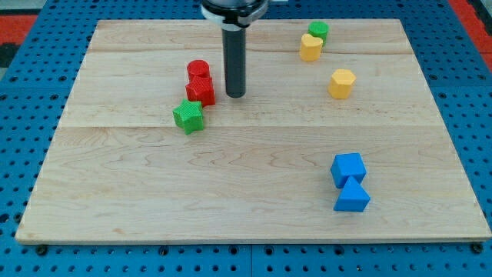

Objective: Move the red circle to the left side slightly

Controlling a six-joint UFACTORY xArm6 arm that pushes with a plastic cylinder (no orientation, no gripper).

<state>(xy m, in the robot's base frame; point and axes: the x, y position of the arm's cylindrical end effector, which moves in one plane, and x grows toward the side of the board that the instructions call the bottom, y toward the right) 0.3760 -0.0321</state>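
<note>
My tip (235,95) stands on the surface (231,200) just to the view's right of the red circle (198,69), well placed for a leftward push. The tool is a bare rod, clamping nothing. A red star (201,91) touches the circle below; a green star (188,116) lies near.

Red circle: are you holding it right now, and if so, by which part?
Nothing is held; I have only a rod. My tip stands just to the view's right of the red circle and the red star, with a gap between.
</note>
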